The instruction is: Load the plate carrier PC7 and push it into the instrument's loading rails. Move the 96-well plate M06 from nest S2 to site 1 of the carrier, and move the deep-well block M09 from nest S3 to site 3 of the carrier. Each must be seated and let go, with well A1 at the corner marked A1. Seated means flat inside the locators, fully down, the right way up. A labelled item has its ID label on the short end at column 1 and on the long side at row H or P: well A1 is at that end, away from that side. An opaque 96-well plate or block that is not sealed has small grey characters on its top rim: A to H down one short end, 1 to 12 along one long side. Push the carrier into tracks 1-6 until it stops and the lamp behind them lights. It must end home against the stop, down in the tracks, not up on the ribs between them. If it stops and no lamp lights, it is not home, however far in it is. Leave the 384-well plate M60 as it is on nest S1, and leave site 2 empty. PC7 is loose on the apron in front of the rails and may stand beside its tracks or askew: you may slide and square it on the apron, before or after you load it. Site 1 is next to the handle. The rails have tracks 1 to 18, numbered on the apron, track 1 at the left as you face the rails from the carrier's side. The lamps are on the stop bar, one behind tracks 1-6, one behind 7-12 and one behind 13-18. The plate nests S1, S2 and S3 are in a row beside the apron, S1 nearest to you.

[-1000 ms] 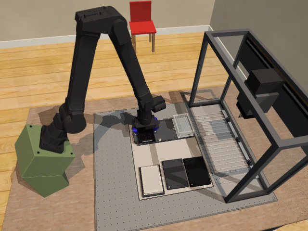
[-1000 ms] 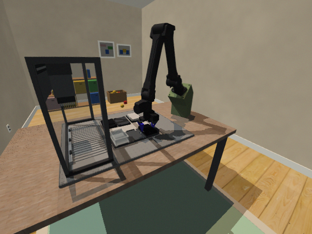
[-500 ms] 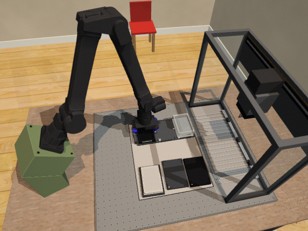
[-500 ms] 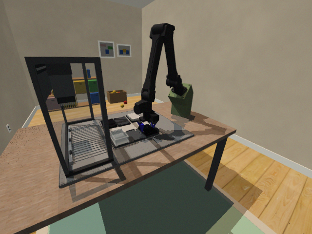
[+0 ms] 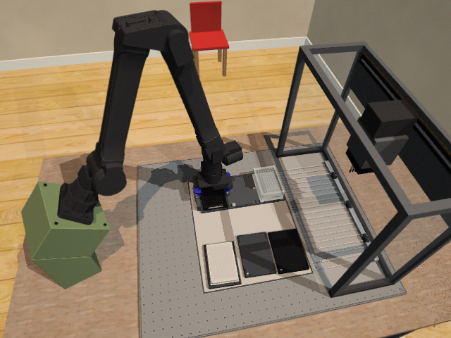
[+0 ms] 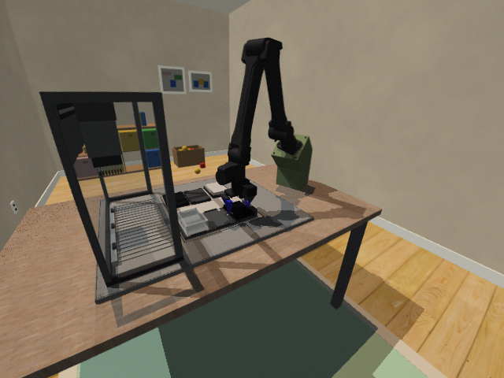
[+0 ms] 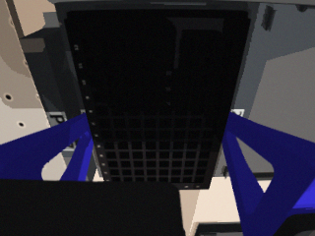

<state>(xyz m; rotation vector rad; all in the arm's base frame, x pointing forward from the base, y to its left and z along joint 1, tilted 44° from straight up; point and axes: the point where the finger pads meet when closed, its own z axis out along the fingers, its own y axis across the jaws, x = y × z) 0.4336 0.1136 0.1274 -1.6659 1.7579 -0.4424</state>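
Beside the claw (image 5: 213, 191) gripping the black plate (image 5: 215, 201), a clear block (image 5: 268, 182) stands.

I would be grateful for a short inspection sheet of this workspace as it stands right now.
Surface: grey perforated board on a wooden table.
Job's things: carrier on the apron, outside the rails; clear block at its rail end; black well plate at its other end, seating not confirmable; white plate on the nearest nest; the two other nests bare.
Clutter: nothing seen.
Claw: claw shut on the black well plate, one blue finger on each long side.
Cables: nothing seen.
Surroundings: dark instrument frame, green arm pedestal, red chair.
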